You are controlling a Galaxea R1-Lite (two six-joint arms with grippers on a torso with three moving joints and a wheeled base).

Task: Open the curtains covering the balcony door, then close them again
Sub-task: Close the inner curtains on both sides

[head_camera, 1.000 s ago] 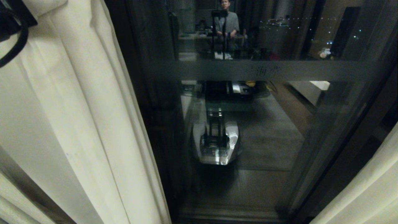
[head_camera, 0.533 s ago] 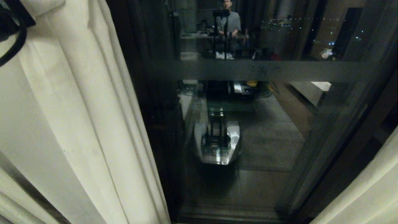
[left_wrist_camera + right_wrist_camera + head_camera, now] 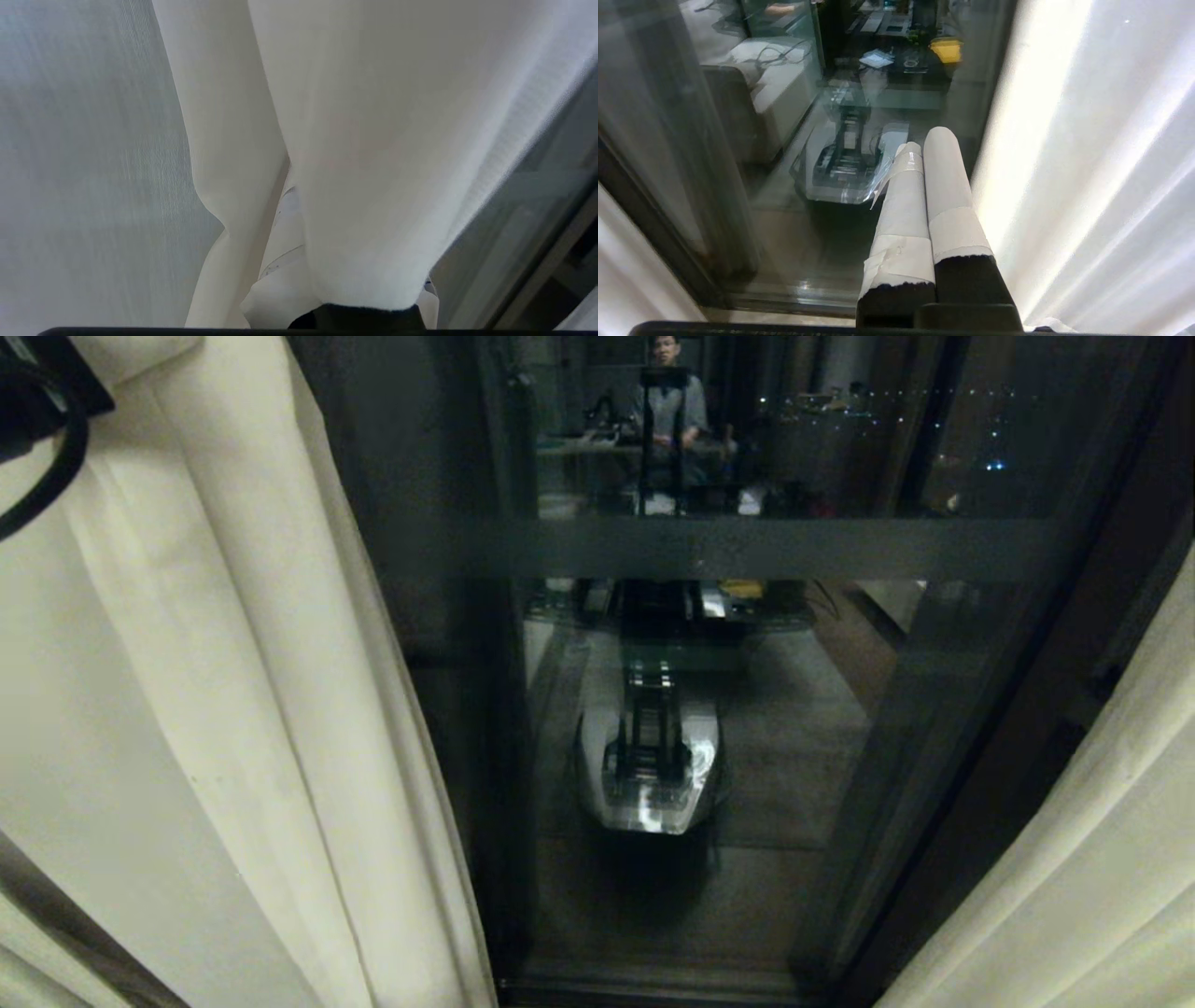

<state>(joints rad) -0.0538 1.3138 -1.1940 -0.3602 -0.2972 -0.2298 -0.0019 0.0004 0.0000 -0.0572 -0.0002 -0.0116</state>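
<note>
The left curtain [image 3: 233,709] hangs in cream pleats down the left of the head view; the right curtain [image 3: 1074,859] fills the lower right corner. Between them the balcony door [image 3: 747,728] shows dark glass with a frosted band [image 3: 794,549]. My left arm [image 3: 37,401] reaches in at the top left. In the left wrist view my left gripper [image 3: 359,315] is shut on a fold of the left curtain [image 3: 364,163], which covers most of it; one taped finger [image 3: 285,252] peeks out. My right gripper [image 3: 924,142] points down by the right curtain [image 3: 1101,163], shut and empty.
The dark door frame [image 3: 980,756] slants down at the right of the pane. The glass reflects my own base [image 3: 653,775] and a person [image 3: 667,401] standing behind me. The door's floor track [image 3: 653,980] runs along the bottom.
The whole head view has shifted: door frame and frosted band slid left, and more of the right curtain shows. The left curtain stays held in the same place in view.
</note>
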